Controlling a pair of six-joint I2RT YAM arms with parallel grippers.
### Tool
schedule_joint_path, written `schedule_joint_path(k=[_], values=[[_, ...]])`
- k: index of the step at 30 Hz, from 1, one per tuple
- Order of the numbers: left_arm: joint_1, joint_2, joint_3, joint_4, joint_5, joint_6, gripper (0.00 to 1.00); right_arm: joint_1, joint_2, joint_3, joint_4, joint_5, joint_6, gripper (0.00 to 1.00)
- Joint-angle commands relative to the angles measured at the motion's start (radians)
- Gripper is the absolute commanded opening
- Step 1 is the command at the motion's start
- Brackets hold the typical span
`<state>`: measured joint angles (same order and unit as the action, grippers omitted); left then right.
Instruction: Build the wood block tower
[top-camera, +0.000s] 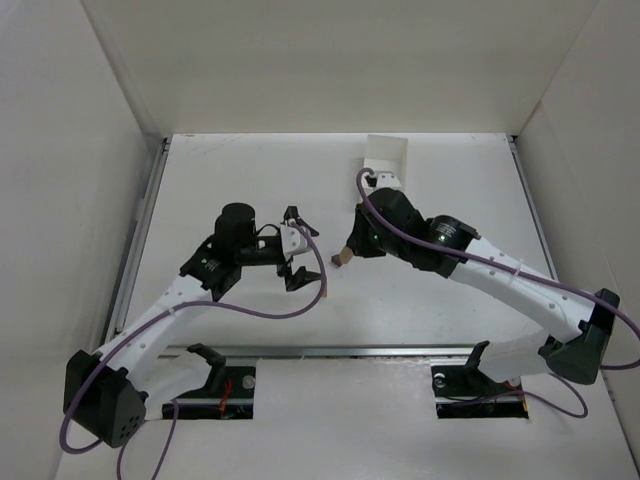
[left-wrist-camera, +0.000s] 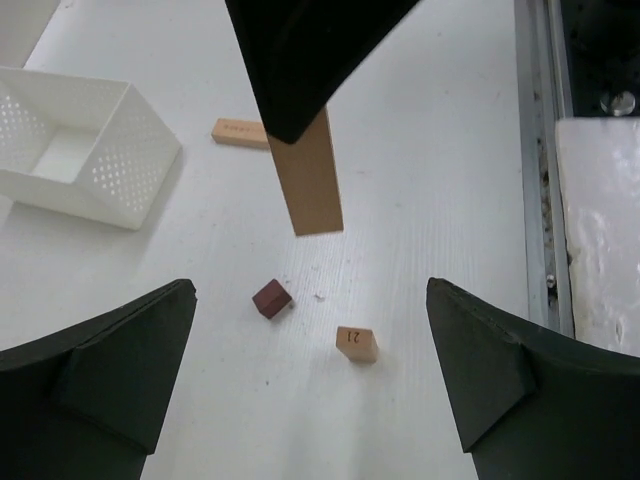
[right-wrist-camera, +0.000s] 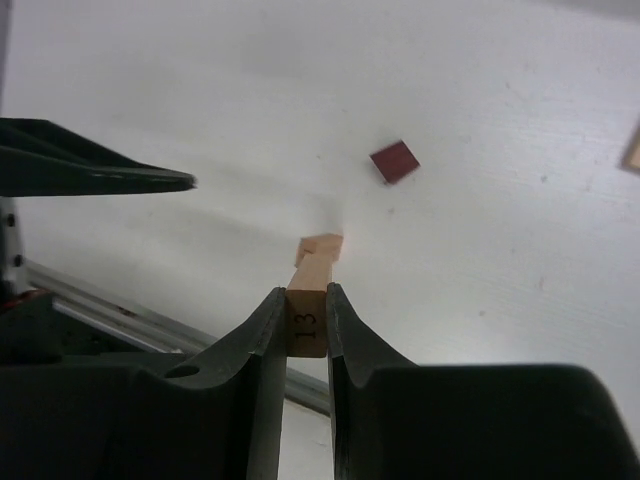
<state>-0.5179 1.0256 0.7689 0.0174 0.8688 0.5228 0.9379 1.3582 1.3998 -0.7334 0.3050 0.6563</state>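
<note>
My right gripper is shut on a long light tan block marked 13 and holds it end-down above the table. In the left wrist view this block hangs clear of the surface. A small tan block marked 21 lies below it, also seen under the long block's tip in the right wrist view. A dark reddish-brown block lies close by. Another tan block lies flat farther off. My left gripper is open and empty, hovering over the two small blocks.
A white perforated box stands at the back of the table, behind the right gripper. A metal rail runs along the table's near edge. White walls enclose the table on three sides.
</note>
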Motion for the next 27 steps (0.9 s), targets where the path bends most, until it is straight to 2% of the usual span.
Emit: schedule_joint_path(k=[1, 7, 14, 19, 23, 27], values=[[-0.005, -0.044, -0.029, -0.103, 0.058, 0.215, 1.0, 0.01, -0.028, -0.082, -0.02, 0.045, 0.066, 0.0], [-0.005, -0.064, -0.072, -0.128, 0.076, 0.249, 1.0, 0.019, -0.008, -0.173, 0.028, 0.074, 0.124, 0.0], [0.015, -0.111, -0.092, -0.07, 0.085, 0.097, 1.0, 0.041, 0.05, -0.217, 0.072, 0.12, 0.181, 0.0], [0.024, -0.169, -0.132, -0.08, -0.005, 0.088, 1.0, 0.064, 0.085, -0.252, 0.095, 0.167, 0.255, 0.0], [0.024, -0.205, -0.132, -0.131, -0.014, 0.109, 0.99, 0.101, 0.124, -0.252, 0.095, 0.226, 0.305, 0.0], [0.024, -0.24, -0.193, -0.003, -0.005, -0.035, 0.99, 0.133, 0.144, -0.252, 0.086, 0.258, 0.339, 0.0]])
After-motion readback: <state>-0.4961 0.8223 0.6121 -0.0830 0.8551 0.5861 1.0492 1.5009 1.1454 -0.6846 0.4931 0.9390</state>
